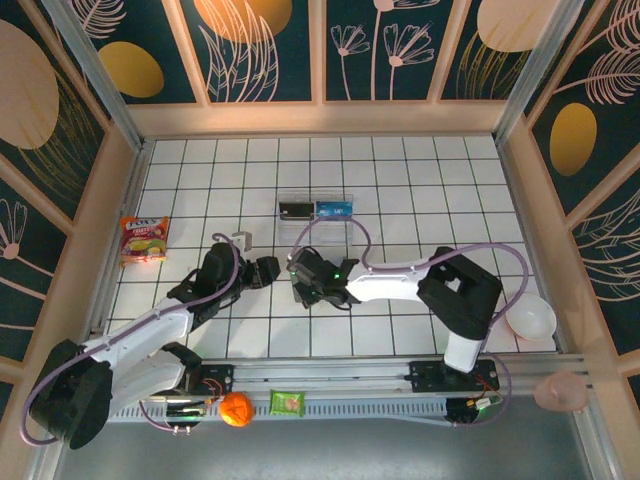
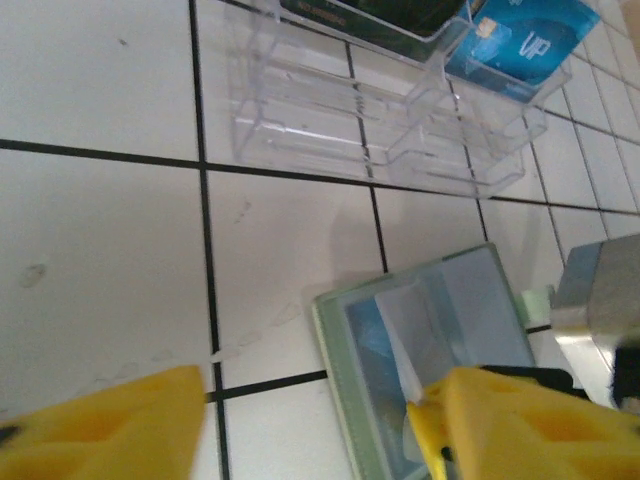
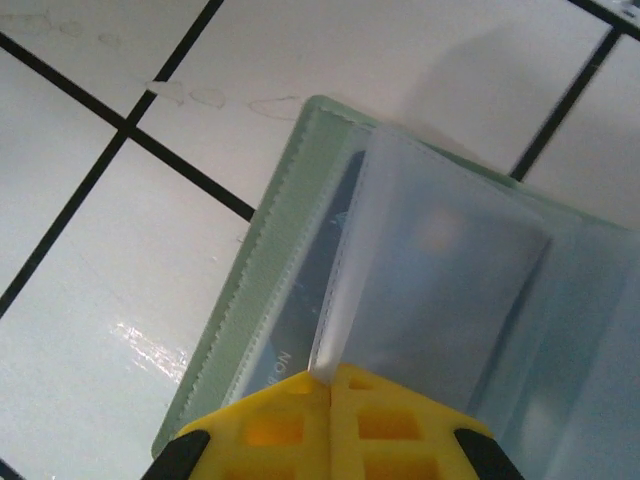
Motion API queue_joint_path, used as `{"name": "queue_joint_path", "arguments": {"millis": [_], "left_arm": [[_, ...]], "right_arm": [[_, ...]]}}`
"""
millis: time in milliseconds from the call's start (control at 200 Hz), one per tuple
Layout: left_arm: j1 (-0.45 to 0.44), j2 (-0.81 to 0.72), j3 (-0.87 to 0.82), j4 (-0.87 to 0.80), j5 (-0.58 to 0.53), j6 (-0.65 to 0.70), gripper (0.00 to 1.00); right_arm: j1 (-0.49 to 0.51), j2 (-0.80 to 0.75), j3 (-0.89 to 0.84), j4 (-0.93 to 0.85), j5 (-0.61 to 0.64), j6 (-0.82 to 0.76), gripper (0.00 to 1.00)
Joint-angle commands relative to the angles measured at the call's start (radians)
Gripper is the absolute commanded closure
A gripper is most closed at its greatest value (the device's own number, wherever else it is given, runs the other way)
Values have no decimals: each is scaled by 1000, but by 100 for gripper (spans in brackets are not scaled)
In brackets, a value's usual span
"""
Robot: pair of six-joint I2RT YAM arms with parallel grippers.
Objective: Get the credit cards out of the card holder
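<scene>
1. Grey-green on the outside and bluish inside, the card holder (image 2: 440, 330) lies open and flat on the white tiled tabletop (image 1: 200, 180), about midway between the left and right edges and somewhat nearer the near edge than the far one.
2. Seen from the right wrist, the right gripper (image 3: 330, 385) has its yellow fingers pressed together, pinching the edge of a clear sleeve that stands up from the card holder's inner face.
3. Under that sleeve a tucked card (image 3: 300, 330), dark with pale letters, sits in a pocket along the holder's stitched edge.
4. The left gripper (image 2: 310, 405) hovers low beside it with its yellow fingers wide apart. One finger (image 2: 520, 425) overlaps the holder's near corner, but I cannot tell whether it touches.
5. A clear plastic tray (image 2: 380, 130) stands toward the far edge from the card holder, apart from it.
6. In the tray's right compartment rests a blue card (image 2: 525, 40) with pale markings, and a dark card (image 2: 370, 15) rests in the left compartment.
7. A snack bag (image 1: 144, 240) lies near the left edge.
8. An orange (image 1: 236, 409) and a green packet (image 1: 287, 402) sit at the near edge between the arm bases.
9. A white bowl (image 1: 530, 320) sits at the right edge, toward the near corner.
</scene>
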Motion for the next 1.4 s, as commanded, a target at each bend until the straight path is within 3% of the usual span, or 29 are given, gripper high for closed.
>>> {"name": "queue_joint_path", "arguments": {"millis": [0,360,571,816,1211,1396], "left_arm": [[-30,46,-13,79,60,-18,50],[-133,256,-3,242,121,-70,79],[-142,329,27,199,95,-51,100],[-142,423,33,157,89,-39,100],[-142,450,38,141,100,-11,100],[-142,440,52,126,95,9,100]], "right_arm": [[-31,-95,-58,128,-70,78,100],[-45,-142,-119,198,-129,198,100],[-43,-146,-128,188,-116,217,100],[-45,-142,-126,154,-87,243,100],[-99,-257,-227,42,136,390,100],[-102,-366,-262,4,202,397,71]]}}
